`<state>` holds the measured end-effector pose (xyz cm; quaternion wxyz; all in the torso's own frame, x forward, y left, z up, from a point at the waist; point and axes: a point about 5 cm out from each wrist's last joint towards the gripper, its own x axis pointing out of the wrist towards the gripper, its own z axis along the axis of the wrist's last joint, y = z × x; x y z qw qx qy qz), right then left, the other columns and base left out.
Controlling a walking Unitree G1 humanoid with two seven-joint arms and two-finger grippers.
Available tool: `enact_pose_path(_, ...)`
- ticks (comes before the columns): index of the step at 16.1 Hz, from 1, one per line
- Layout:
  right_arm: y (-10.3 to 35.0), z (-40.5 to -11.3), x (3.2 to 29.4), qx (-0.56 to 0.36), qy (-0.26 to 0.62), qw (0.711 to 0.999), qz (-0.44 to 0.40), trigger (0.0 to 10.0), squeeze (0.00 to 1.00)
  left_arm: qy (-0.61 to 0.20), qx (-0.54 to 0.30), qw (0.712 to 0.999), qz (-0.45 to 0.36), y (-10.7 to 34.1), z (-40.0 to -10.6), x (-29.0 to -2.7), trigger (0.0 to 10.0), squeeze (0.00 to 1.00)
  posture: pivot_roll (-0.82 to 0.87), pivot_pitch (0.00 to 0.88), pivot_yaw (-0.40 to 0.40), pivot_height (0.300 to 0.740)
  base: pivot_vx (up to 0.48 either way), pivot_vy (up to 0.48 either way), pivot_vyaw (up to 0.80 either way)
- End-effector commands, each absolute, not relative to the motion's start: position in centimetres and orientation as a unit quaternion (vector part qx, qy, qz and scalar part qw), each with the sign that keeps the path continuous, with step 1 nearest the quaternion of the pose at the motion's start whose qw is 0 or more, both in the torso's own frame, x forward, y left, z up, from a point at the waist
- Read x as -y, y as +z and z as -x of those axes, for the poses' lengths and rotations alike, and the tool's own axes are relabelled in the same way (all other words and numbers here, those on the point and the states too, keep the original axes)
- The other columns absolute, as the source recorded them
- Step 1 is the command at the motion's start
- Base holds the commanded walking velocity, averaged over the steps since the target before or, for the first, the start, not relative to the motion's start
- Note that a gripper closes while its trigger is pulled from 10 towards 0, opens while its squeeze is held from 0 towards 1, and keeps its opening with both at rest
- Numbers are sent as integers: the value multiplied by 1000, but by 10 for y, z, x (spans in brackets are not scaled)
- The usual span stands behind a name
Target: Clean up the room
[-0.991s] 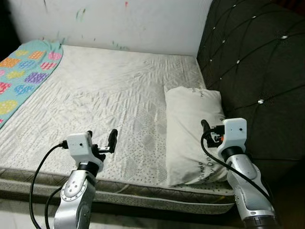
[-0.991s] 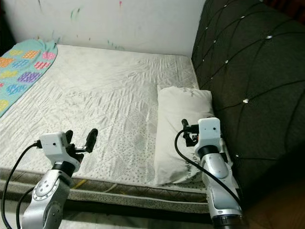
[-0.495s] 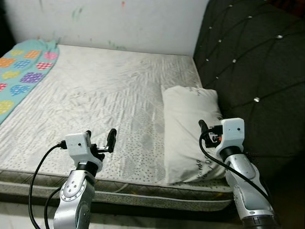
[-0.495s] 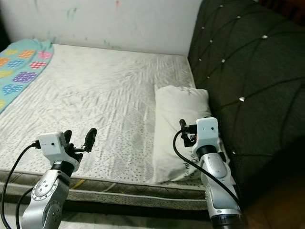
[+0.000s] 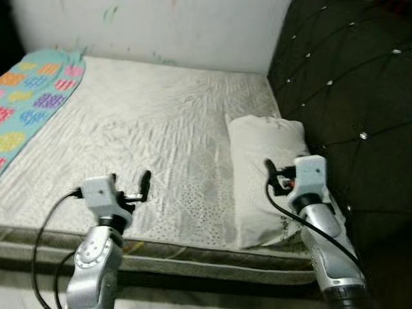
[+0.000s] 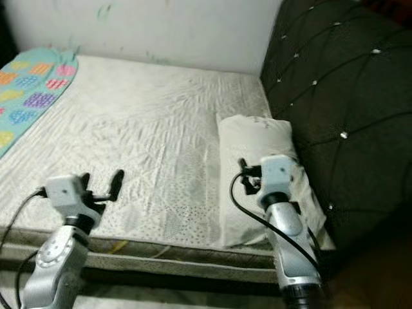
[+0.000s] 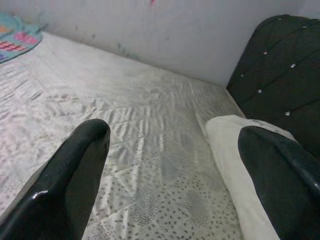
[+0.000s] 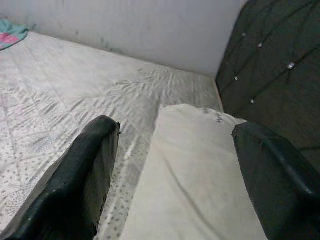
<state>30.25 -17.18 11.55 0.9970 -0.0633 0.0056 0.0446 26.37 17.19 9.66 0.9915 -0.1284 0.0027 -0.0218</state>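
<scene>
A white pillow (image 5: 257, 145) lies on the bare white mattress (image 5: 148, 122), against the dark tufted headboard (image 5: 347, 84) on the right. My right gripper (image 5: 282, 177) hovers just above the pillow's near half, open and empty; in the right wrist view the pillow (image 8: 195, 165) lies between and beyond its fingers (image 8: 95, 165). My left gripper (image 5: 131, 183) hangs over the mattress near the bed's front edge, open with nothing in it. The left wrist view looks across the sheet toward the pillow (image 7: 240, 165).
A turquoise blanket (image 5: 32, 96) with coloured patches covers the bed's far left. A white wall (image 5: 161, 26) with small paint marks runs behind the bed. The mattress's front edge (image 5: 193, 264) is right below my arms.
The head camera has shifted a little, so the whole scene sits slightly differently. Both arms keep about the same pose and both grippers stay open.
</scene>
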Motion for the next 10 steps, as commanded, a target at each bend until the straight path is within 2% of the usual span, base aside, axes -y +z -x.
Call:
enact_pose_path(1, 115, -301, 182, -12, 31, 997, 64, 10000, 0, -37, -7, 990, 137, 96, -265, -162, 10000, 0, -123, 0, -64, 740, 0, 480, 0)
enact_pose_path(7, 116, -303, 182, -11, 38, 997, 64, 10000, 0, -38, -3, 990, 138, 95, -265, -160, 10000, 0, -125, 0, -71, 740, 0, 454, 0)
enact_pose_path(10, 117, -304, 181, -9, 45, 997, 64, 10000, 0, -41, 8, 990, 135, 98, -265, -160, 10000, 0, -124, 0, -73, 740, 0, 0, 0)
